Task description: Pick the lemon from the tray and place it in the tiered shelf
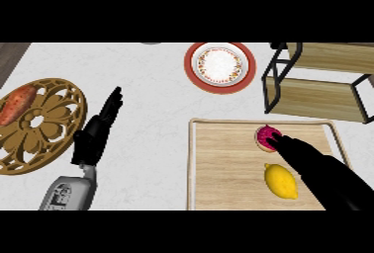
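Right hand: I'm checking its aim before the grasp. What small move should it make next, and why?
Probably draw the right hand back toward the lemon. Its fingertips sit over the pink fruit at the far end of the tray, while the lemon lies nearer, beside the arm and not held. The tiered shelf comes afterwards.

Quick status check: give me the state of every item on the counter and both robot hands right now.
lemon: lying on the tray, not held
tray: flat on the counter
pink fruit: on the tray, right robot hand's fingertips over it
tiered shelf: upright, shelves bare
plate: nothing on it
trivet: carries a sweet potato
left robot hand: open, resting
right robot hand: open, over the tray
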Available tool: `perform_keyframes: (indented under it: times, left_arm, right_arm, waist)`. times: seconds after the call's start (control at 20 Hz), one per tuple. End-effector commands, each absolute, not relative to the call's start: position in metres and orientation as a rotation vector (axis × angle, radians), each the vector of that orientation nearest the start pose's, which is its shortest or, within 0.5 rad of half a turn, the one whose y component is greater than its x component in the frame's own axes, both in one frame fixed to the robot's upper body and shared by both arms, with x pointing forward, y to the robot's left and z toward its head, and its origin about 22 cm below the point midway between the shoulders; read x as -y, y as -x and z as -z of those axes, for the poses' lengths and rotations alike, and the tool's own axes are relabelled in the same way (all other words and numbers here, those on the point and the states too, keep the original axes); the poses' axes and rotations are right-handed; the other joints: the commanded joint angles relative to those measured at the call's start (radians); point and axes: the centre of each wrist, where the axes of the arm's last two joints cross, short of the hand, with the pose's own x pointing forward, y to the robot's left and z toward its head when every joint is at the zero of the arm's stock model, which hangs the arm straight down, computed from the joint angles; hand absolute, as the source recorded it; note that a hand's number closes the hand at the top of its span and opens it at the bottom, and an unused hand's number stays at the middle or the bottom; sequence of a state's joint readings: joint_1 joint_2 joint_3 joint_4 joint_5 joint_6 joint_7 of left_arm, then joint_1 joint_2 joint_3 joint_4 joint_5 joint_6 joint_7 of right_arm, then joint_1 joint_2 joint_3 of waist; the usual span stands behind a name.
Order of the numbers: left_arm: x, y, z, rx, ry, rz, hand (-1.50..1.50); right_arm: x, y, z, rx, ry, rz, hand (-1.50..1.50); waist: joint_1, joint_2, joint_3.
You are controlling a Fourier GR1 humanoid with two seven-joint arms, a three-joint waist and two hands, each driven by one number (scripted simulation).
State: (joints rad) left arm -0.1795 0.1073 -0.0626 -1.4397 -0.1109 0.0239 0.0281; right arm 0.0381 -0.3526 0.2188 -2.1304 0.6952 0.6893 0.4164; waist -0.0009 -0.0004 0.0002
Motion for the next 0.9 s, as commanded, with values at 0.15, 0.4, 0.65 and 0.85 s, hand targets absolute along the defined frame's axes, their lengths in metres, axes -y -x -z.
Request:
perform_keyframes:
  times: [0.15,0.4,0.65,0.85]
  left_arm:
    - [-0.220,-0.284,0.007,1.597,-0.106,0.260,0.00]
    - [-0.225,-0.299,-0.022,1.570,-0.131,0.251,0.00]
    - [-0.241,-0.282,-0.016,1.587,-0.118,0.255,0.00]
    - [-0.227,-0.265,-0.022,1.578,-0.110,0.250,0.00]
  right_arm:
    - [0.228,-0.205,-0.102,1.168,0.588,-1.322,-1.50]
    - [0.213,-0.200,-0.086,1.150,0.591,-1.340,-1.50]
    - [0.217,-0.209,-0.074,1.149,0.569,-1.343,-1.50]
    - [0.216,-0.222,-0.075,1.140,0.558,-1.346,-1.50]
  waist:
    - [-0.001,0.001,0.000]
    - [-0.001,0.000,0.000]
    - [0.000,0.000,0.000]
    - [0.004,0.000,0.000]
